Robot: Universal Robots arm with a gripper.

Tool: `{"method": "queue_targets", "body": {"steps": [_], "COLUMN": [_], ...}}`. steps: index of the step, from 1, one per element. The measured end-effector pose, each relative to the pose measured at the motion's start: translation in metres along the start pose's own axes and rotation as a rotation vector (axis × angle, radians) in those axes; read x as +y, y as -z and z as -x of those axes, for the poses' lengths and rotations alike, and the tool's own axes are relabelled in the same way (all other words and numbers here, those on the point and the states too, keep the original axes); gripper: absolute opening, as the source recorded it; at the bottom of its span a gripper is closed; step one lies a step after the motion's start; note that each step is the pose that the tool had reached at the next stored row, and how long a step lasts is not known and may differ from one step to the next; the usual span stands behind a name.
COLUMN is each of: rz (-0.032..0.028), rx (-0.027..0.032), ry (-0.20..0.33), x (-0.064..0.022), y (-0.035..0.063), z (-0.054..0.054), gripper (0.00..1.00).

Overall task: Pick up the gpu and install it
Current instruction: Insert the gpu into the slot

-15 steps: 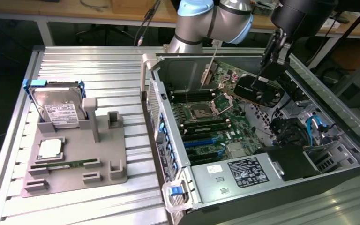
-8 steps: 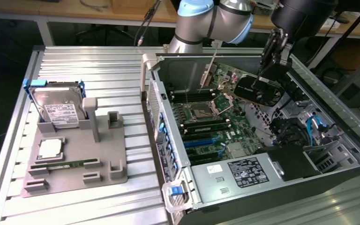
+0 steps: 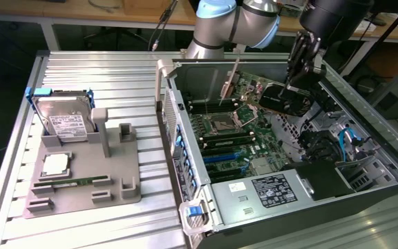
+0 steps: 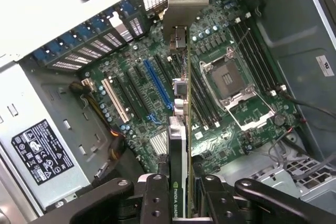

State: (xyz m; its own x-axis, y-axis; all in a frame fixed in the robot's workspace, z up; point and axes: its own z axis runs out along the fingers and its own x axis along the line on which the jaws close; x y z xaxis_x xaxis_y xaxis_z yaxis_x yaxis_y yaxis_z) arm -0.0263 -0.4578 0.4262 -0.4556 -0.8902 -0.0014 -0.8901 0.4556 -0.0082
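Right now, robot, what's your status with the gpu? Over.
Hand shut on gpu. Gpu edge-on over motherboard slots, inside computer case. Nothing seen blocking.

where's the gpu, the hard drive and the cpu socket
gpu (image 4: 177,145), wrist view, on its narrow silvery edge
hard drive (image 3: 60,110), exterior view, on the silver face above the white label
cpu socket (image 4: 229,80), wrist view, on the middle of the socket
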Motion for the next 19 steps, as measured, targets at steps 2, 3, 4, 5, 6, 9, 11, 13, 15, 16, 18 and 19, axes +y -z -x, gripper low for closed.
{"method": "queue_targets", "body": {"steps": [2,3,4,5,6,9,11,13,15,16,18,19], "rz": [0.0000,0.0000,0.0000,0.0001,0.0001,0.0001,0.0002,0.0002,0.0003,0.0003,0.0003,0.0004], "rx": [-0.0002,-0.0002,-0.0003,-0.0004,-0.0006,-0.0009,-0.0011,-0.0015,-0.0017,-0.0018,-0.0020,-0.0022], "ry": [0.022,0.032,0.046,0.057,0.068,0.105,0.141,0.176,0.201,0.214,0.241,0.254], "x": [0.0000,0.0000,0.0000,0.0000,0.0000,0.0000,0.0000,0.0000,0.0000,0.0000,0.0000,0.0000], "y": [0.0000,0.0000,0.0000,0.0000,0.0000,0.0000,0.0000,0.0000,0.0000,0.0000,0.0000,0.0000], "z": [0.0000,0.0000,0.0000,0.0000,0.0000,0.0000,0.0000,0.0000,0.0000,0.0000,0.0000,0.0000], "gripper": [0.27,0.27,0.27,0.27,0.27,0.27,0.27,0.27,0.27,0.27,0.27,0.27]}}
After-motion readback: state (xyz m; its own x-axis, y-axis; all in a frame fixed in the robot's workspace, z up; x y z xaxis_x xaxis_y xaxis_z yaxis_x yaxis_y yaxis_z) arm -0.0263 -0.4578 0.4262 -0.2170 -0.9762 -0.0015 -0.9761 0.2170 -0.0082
